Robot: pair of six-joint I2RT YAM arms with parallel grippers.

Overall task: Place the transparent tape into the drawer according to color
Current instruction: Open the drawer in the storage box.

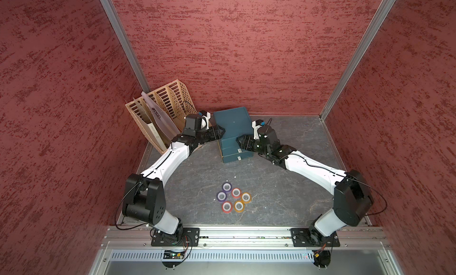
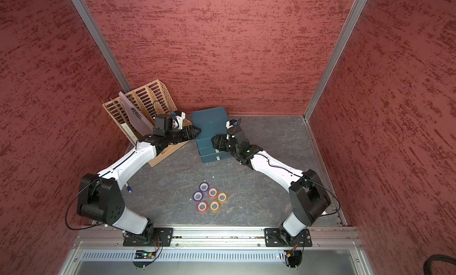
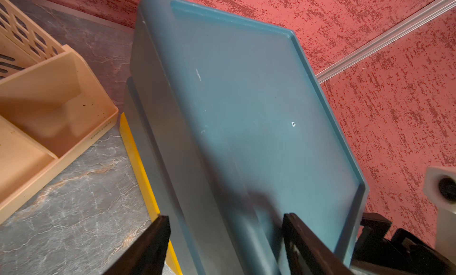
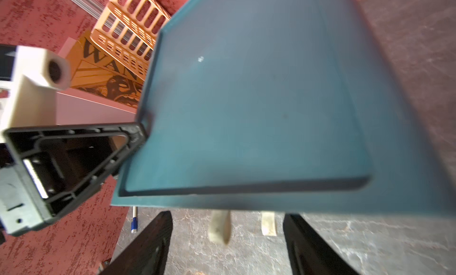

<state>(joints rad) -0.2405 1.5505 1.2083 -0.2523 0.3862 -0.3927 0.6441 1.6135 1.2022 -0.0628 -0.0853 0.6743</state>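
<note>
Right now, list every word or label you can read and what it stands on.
"WAN": dark letters on the brown board beside the beige file rack; the rest is hidden.
Stamped mark on the file rack's rim: too blurred.
White labels on the fronts of the drawer unit: too small.

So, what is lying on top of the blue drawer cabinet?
On the recessed top of the drawer cabinet only a small white speck shows. The left gripper covers part of one edge.

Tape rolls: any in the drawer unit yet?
No, all six tape rolls lie clustered on the table, well apart from the blue drawer unit.
</note>
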